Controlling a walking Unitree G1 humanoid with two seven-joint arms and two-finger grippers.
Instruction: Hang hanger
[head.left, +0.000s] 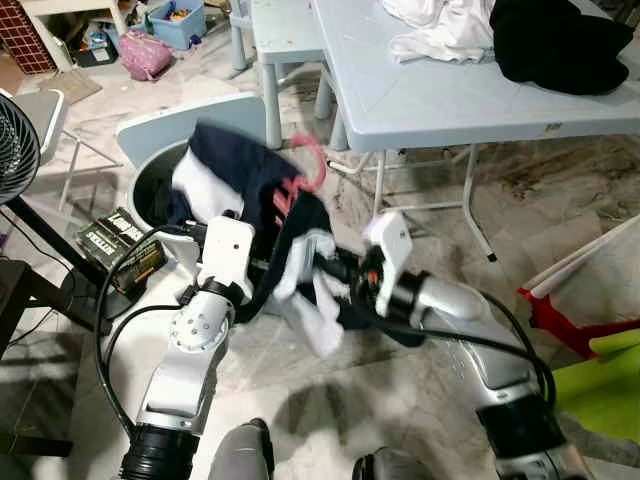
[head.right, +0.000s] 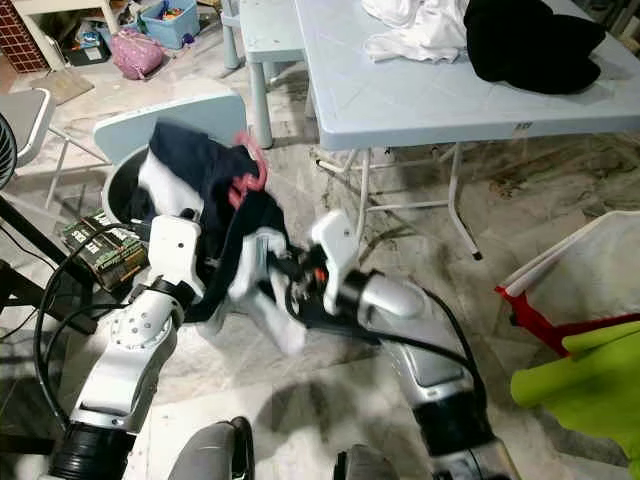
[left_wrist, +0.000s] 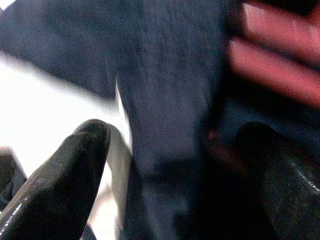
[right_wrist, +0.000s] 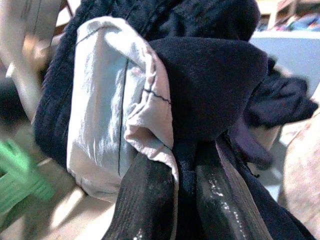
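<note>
The left tool (left_wrist: 170, 165), fingers spread, straddles the navy-and-white garment (head.left: 250, 215) on its pink hanger (head.left: 305, 170), above the floor. The right tool (right_wrist: 172, 195) pinches the cloth, seemingly firmly. Free the hook before lifting.

My glossy black rubbery right hand (right_wrist: 172, 200) pinched a soft navy-and-white cloth garment (right_wrist: 150, 100) on a smooth pink plastic hanger (head.left: 305, 170). The pale blue plastic bench (head.left: 430, 95) looked matt, the marbled floor (head.left: 540, 200) polished.

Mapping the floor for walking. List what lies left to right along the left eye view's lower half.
Fan → black box → left gripper → navy and white garment → right gripper → red frame → green cloth.
</note>
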